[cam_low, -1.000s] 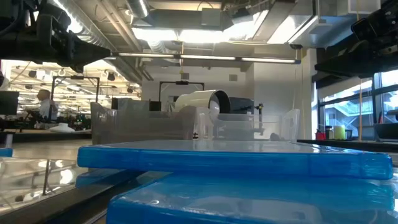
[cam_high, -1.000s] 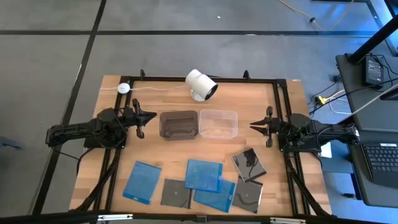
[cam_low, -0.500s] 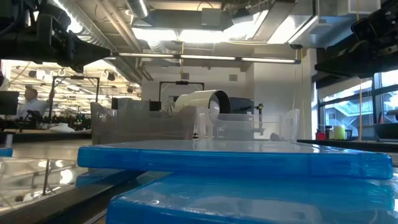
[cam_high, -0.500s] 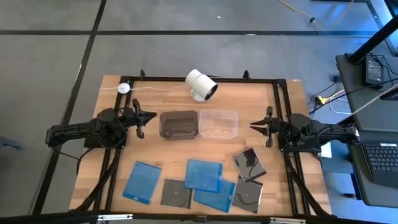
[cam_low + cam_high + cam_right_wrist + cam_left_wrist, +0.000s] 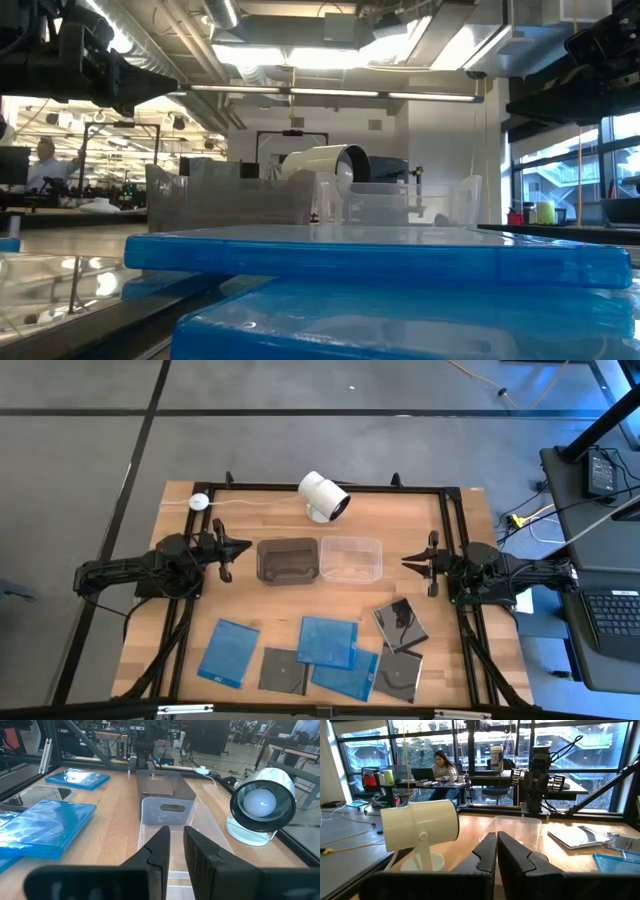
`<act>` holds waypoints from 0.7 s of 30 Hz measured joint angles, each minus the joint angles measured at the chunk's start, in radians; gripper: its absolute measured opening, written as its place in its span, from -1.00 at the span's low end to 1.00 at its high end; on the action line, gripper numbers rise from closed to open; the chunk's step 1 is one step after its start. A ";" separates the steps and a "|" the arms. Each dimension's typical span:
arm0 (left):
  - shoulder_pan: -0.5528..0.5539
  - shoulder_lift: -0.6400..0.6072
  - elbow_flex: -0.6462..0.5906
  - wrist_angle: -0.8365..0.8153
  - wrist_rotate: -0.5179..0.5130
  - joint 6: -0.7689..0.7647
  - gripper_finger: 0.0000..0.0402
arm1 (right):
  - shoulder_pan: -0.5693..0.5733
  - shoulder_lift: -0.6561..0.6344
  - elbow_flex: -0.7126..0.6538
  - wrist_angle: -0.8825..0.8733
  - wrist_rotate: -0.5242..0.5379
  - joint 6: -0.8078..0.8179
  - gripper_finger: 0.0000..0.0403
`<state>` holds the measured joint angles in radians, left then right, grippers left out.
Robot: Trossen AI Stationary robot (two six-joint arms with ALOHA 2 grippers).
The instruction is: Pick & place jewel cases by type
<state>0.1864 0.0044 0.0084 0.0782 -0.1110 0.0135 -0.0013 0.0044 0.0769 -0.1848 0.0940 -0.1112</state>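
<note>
No legible text, labels, brands or numbers anywhere in views.

The left gripper [image 5: 496,851] has its fingers pressed together; just beyond them sits a clear tub [image 5: 517,831], with the white lamp [image 5: 420,831] beside (a person [image 5: 441,769] works far behind).

The left gripper [image 5: 243,547] sits at the middle left of the high view, fingers pressed together, pointing right. The right gripper [image 5: 406,562] sits at the middle right, pointing left, with a thin gap between its fingers [image 5: 161,851].
</note>
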 joint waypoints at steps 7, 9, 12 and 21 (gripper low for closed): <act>0.000 0.000 0.000 0.000 0.000 0.000 -0.93 | 0.000 0.000 0.000 0.000 0.000 0.000 -0.70; 0.000 0.000 0.000 0.000 0.000 0.000 -0.93 | 0.000 0.000 0.000 0.000 0.000 0.001 -0.70; 0.000 0.000 0.000 0.000 0.000 0.000 -0.92 | 0.000 0.000 0.000 0.000 0.000 0.000 -0.70; 0.000 0.000 0.000 0.000 0.000 0.000 -0.93 | 0.000 0.000 0.000 0.000 0.000 0.000 -0.70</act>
<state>0.1862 0.0041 0.0084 0.0783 -0.1110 0.0135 -0.0017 0.0040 0.0769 -0.1844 0.0940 -0.1109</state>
